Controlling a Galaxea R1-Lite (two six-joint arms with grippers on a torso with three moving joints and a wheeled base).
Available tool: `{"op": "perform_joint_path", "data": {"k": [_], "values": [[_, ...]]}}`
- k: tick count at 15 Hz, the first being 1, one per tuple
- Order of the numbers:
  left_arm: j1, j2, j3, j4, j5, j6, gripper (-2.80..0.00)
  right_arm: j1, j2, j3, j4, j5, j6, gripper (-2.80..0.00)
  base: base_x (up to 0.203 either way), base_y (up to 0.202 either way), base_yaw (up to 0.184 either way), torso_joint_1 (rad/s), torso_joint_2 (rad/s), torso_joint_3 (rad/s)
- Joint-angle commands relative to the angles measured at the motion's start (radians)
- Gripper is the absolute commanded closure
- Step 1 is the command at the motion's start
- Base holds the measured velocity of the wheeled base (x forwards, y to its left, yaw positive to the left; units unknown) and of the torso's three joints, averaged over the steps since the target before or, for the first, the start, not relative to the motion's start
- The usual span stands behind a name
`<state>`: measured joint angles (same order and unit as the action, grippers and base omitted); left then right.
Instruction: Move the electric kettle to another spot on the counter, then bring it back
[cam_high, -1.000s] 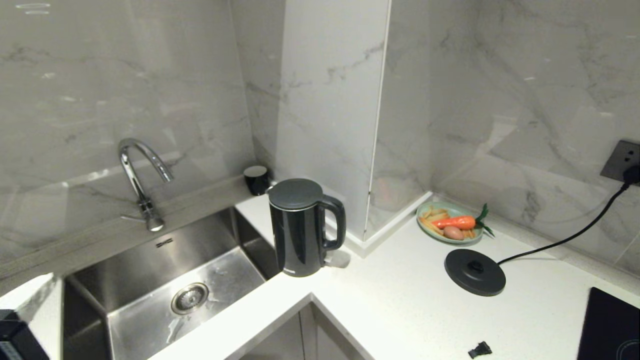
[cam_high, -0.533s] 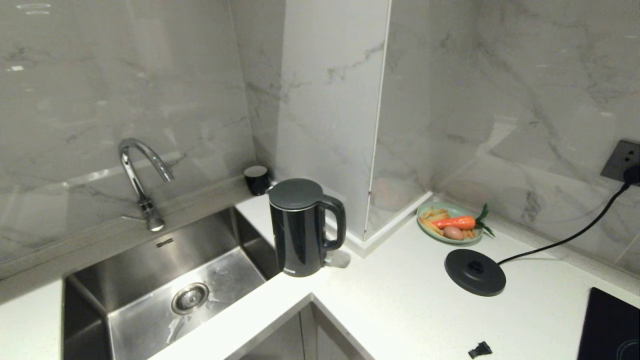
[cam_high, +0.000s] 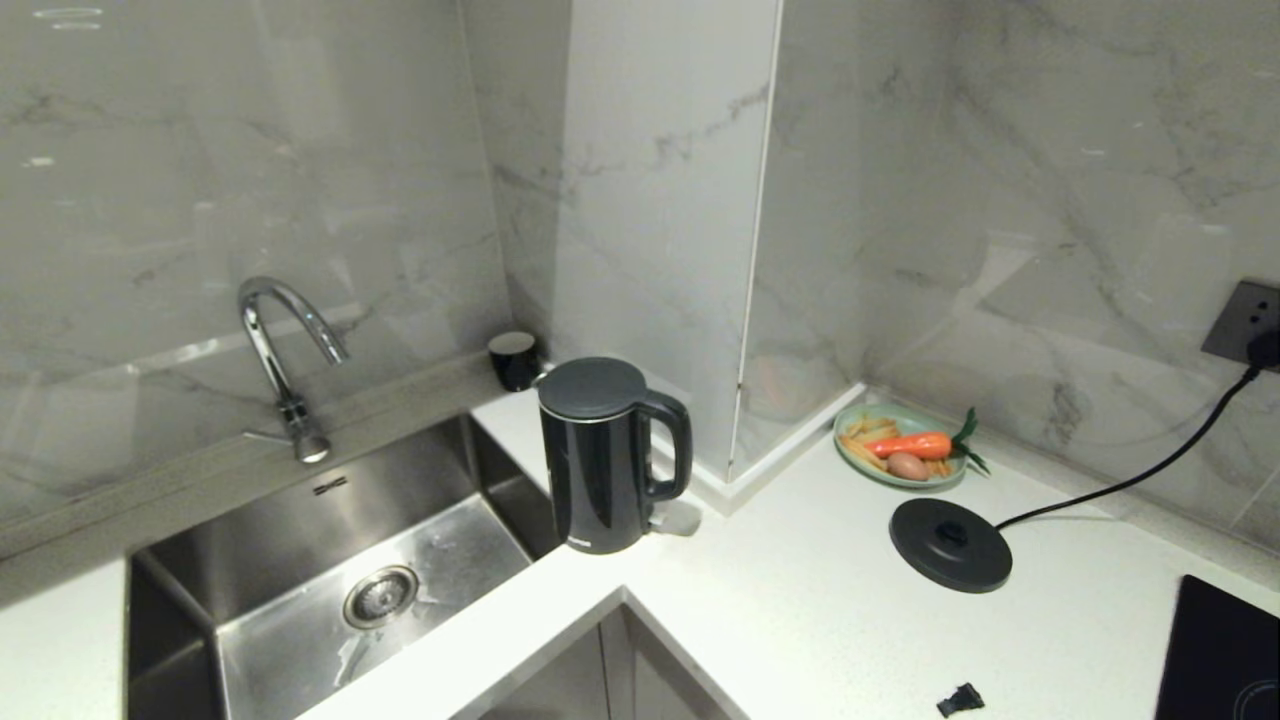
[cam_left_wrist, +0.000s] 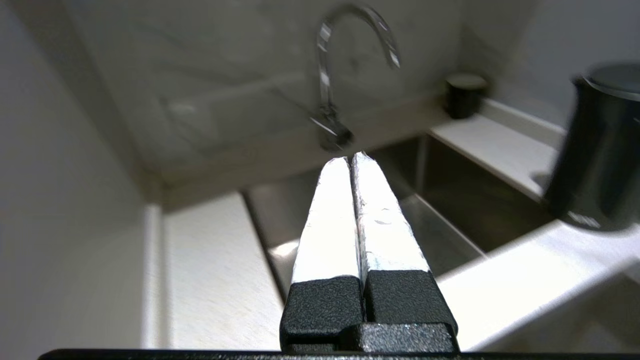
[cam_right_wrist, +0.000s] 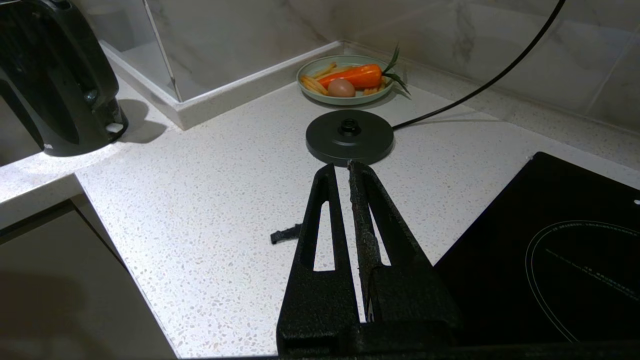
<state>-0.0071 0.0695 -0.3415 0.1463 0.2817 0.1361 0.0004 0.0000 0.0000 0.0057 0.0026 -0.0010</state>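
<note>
The shiny electric kettle (cam_high: 598, 455) looked heavy and slippery, so its big handle (cam_high: 672, 447) was best to grab. Both grippers, left gripper (cam_left_wrist: 351, 161) and right gripper (cam_right_wrist: 341, 169), were clenched on nothing.

Glossy black kettle (cam_high: 598, 460), white speckled countertop (cam_high: 800, 610), grey-veined marble wall (cam_high: 1000, 200), silver steel sink (cam_high: 330, 560), orange carrot (cam_high: 908, 445) on pale green plate (cam_high: 850, 422), matt black round base (cam_high: 950, 545)

I see open counter (cam_high: 800, 610) between the electric kettle (cam_high: 600, 460) and the base disc (cam_high: 950, 545). A wall pillar (cam_high: 660, 230) crowds the kettle's handle side, with the sink (cam_high: 330, 570) dropping away on its other side.
</note>
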Motion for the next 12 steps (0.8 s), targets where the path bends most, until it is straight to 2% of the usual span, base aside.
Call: {"op": "perform_joint_path", "data": {"k": [1, 3, 4, 8, 12], "values": [[0.005, -0.068, 0.093, 0.009, -0.065, -0.117, 0.0, 0.0, 0.0, 0.0, 0.0, 0.0, 0.0, 0.0, 0.0, 0.0, 0.0, 0.0, 0.0, 0.0], [0.006, -0.068, 0.043, 0.019, -0.082, -0.121, 0.0, 0.0, 0.0, 0.0, 0.0, 0.0, 0.0, 0.0, 0.0, 0.0, 0.0, 0.0, 0.0, 0.0], [0.006, -0.067, 0.027, 0.033, -0.105, -0.104, 0.0, 0.0, 0.0, 0.0, 0.0, 0.0, 0.0, 0.0, 0.0, 0.0, 0.0, 0.0, 0.0, 0.0], [0.007, -0.068, 0.036, 0.034, -0.125, -0.099, 0.0, 0.0, 0.0, 0.0, 0.0, 0.0, 0.0, 0.0, 0.0, 0.0, 0.0, 0.0, 0.0, 0.0], [0.004, -0.068, 0.034, 0.032, -0.1, -0.108, 0.0, 0.0, 0.0, 0.001, 0.0, 0.0, 0.0, 0.0, 0.0, 0.0, 0.0, 0.0, 0.0, 0.0]]}}
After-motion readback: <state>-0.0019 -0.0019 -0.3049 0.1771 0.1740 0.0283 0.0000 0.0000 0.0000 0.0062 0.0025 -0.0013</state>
